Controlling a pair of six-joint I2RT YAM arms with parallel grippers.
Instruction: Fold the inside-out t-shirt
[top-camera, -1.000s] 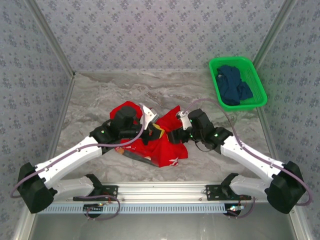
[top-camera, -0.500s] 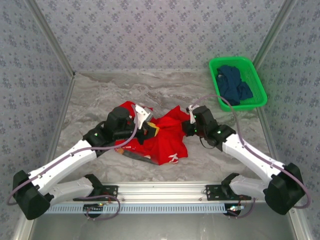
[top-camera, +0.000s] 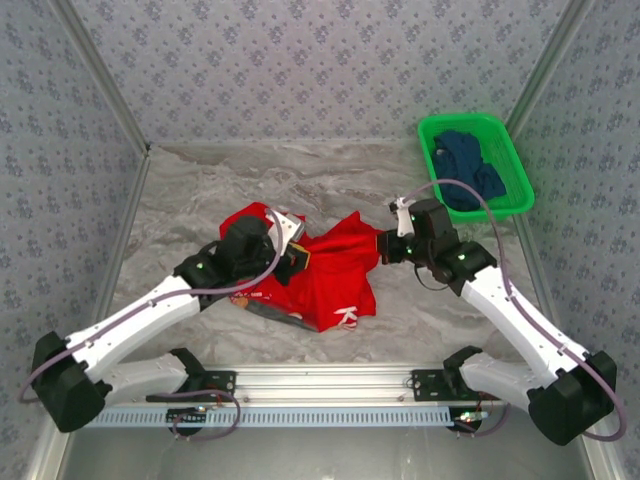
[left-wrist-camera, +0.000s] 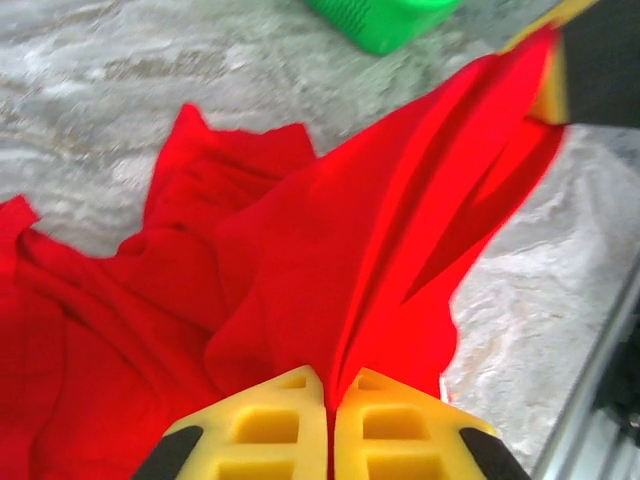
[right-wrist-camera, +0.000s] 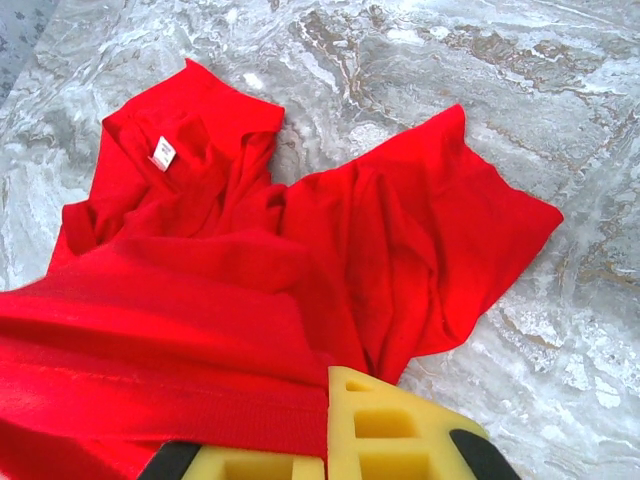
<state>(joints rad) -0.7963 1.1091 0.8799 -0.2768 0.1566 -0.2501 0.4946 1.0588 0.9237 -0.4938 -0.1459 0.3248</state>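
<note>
— Changed from a second ago?
— Yes. Right gripper (top-camera: 382, 247) further out to the right, nearer the green plastic basket (top-camera: 458, 120). Spread wide back then, now pressed together on a hemmed edge of the bright red short-sleeved cloth t-shirt (top-camera: 325, 280). Red cloth drawn tauter between the two arms than before.
— And the left gripper (top-camera: 298, 262)?
— Clamped on a ridge of the same red cloth, fabric pinched between the yellow pads (left-wrist-camera: 265, 425). Roughly in the same spot as before.
— Counted?
— Two arms, two grippers. One red t-shirt, with one small white label (right-wrist-camera: 162, 152) sewn on it. One basket. One dark navy-blue cloth garment (top-camera: 468, 170).
— In the basket?
— Holding the navy garment, crumpled inside.
— Whereabouts of the shirt?
— On the grey marbled tabletop (top-camera: 300, 180), near the front middle. Partly lifted and strung between the two grippers, otherwise lying rumpled on the marble. Well apart from the basket, off at the far right.
</note>
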